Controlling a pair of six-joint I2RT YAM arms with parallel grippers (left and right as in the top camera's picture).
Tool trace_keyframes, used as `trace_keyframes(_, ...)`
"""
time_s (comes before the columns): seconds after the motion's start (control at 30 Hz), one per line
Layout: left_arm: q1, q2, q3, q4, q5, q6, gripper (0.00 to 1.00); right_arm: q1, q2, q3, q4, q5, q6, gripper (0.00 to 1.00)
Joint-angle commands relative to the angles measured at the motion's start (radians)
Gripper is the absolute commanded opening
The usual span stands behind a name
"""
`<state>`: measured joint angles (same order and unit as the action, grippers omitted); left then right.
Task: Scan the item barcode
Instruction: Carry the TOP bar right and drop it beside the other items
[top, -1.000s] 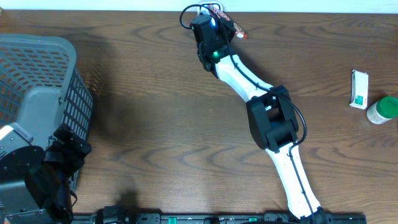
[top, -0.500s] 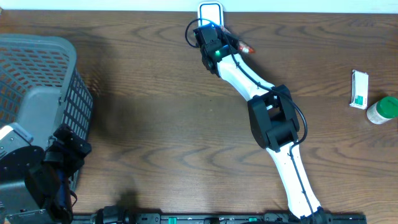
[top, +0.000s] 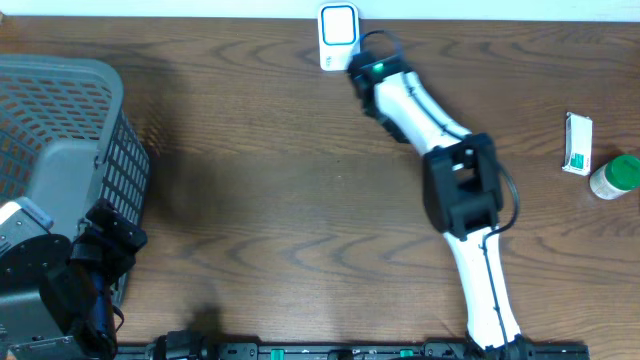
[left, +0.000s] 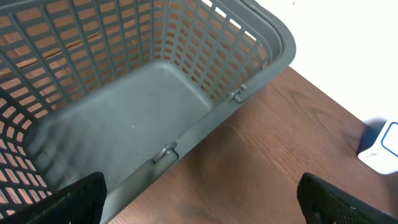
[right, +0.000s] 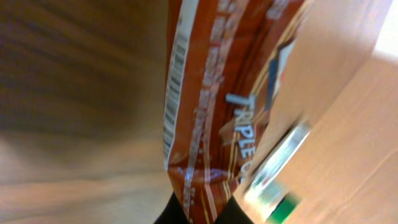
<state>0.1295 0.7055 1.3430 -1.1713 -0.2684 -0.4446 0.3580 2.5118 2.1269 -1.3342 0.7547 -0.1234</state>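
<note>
Swung right along the table's (top: 250, 180) far edge past the scanner (top: 338, 24), with right gripper (right: 199, 214) clamped on a red-brown snack packet (right: 211, 93) — barcode (right: 173, 99) showing — and left gripper (left: 208, 202) gaping beside the basket (top: 60, 110).

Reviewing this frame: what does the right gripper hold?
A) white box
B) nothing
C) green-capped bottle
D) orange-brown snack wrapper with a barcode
D: in the right wrist view the jaws of the right gripper pinch the snack wrapper, its barcode along one edge.
</note>
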Motion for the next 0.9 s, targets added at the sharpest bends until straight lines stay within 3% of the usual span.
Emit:
trace_keyframes(0.0, 0.005, -0.002, 0.002, -0.003, -0.013, 0.005, 0.98, -0.142, -0.042, 0.002, -0.059, -0.030, 0.318, 0.01)
trace_keyframes(0.27, 0.005, -0.002, 0.002, -0.003, -0.014, 0.005, 0.98, -0.426, -0.042, -0.071, -0.084, -0.031, 0.502, 0.01)
trace_keyframes(0.5, 0.005, -0.002, 0.002, -0.003, -0.013, 0.005, 0.98, -0.626, -0.043, -0.085, -0.117, -0.018, 0.520, 0.02)
trace_keyframes(0.53, 0.005, -0.002, 0.002, -0.003, -0.013, 0.005, 0.98, -0.640, -0.046, -0.084, -0.117, -0.036, 0.519, 0.17)
trace_keyframes(0.57, 0.005, -0.002, 0.002, -0.003, -0.014, 0.005, 0.98, -0.652, -0.050, -0.080, -0.117, -0.068, 0.506, 0.49)
trace_keyframes(0.63, 0.005, -0.002, 0.002, -0.003, -0.014, 0.005, 0.98, -0.668, -0.066, -0.060, -0.106, -0.169, 0.412, 0.93)
trace_keyframes(0.67, 0.005, -0.002, 0.002, -0.003, -0.013, 0.005, 0.98, -0.668, -0.076, -0.051, -0.103, -0.203, 0.383, 0.99)
trace_keyframes(0.87, 0.005, -0.002, 0.002, -0.003, -0.014, 0.005, 0.98, -0.651, -0.247, 0.018, -0.085, -0.417, 0.332, 0.99)
